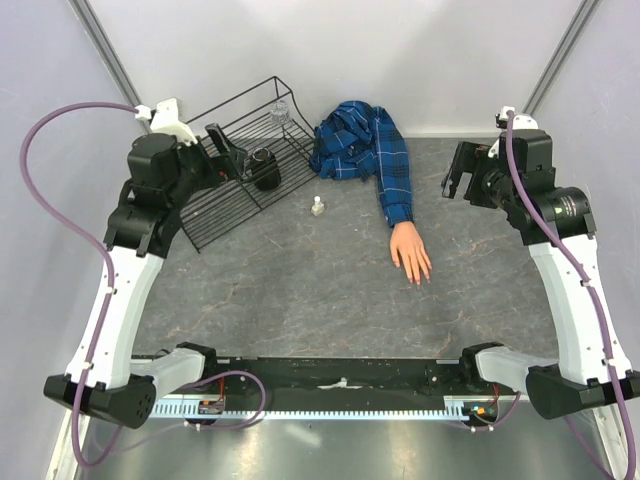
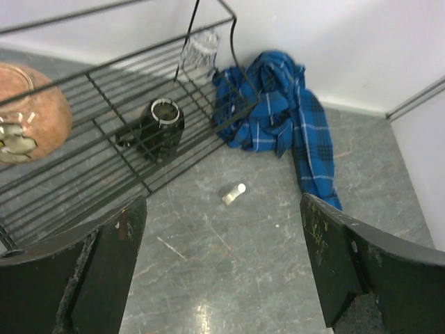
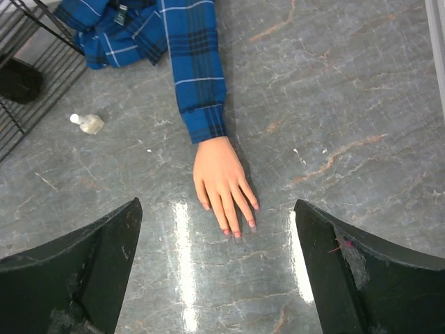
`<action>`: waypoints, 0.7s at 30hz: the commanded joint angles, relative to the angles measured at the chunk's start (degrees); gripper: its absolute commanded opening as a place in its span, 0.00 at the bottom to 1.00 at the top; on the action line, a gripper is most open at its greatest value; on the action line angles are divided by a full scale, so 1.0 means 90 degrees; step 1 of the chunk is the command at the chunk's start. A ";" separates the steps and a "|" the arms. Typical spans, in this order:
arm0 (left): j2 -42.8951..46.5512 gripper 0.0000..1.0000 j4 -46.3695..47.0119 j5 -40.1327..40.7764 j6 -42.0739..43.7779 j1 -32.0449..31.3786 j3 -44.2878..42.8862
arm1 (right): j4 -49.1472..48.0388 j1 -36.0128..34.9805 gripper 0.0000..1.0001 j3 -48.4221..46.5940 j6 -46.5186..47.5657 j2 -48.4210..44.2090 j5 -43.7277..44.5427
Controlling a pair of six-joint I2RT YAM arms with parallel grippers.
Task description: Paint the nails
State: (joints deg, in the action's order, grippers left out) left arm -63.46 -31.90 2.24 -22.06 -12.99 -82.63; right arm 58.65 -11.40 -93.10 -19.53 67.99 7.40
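Observation:
A flesh-coloured mannequin hand lies palm down on the grey table, in a blue plaid sleeve. Its pinkish nails point toward the near edge. In the right wrist view the hand and nails lie below and between the open fingers. A small clear white-capped bottle stands left of the sleeve; it also shows in the left wrist view and the right wrist view. My left gripper hovers open and empty over the wire rack. My right gripper hovers open and empty right of the sleeve.
A black wire rack stands at the back left, holding a black cup and a clear glass. The shirt is bunched beside the rack. A pinkish round object shows at the left of the left wrist view.

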 commanded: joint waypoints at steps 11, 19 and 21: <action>-0.1198 0.87 -0.0207 -0.1741 -0.0283 -0.0001 0.0684 | 0.0162 0.0016 0.98 0.0169 -0.0915 0.0503 -0.0255; -0.2342 0.82 0.0848 -0.1186 0.0673 -0.0665 0.1193 | 0.0416 -0.0032 0.98 0.0461 -0.0273 0.0532 -0.1466; -0.2770 0.79 0.0820 -0.1167 0.0655 -0.0724 0.0969 | 0.0552 -0.0197 0.98 0.0500 0.0089 0.0590 -0.1321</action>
State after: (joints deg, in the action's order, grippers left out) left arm -84.29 -30.30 -9.67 -20.38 -18.22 -71.31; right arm 61.08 -11.51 -90.02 -24.03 73.43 -1.63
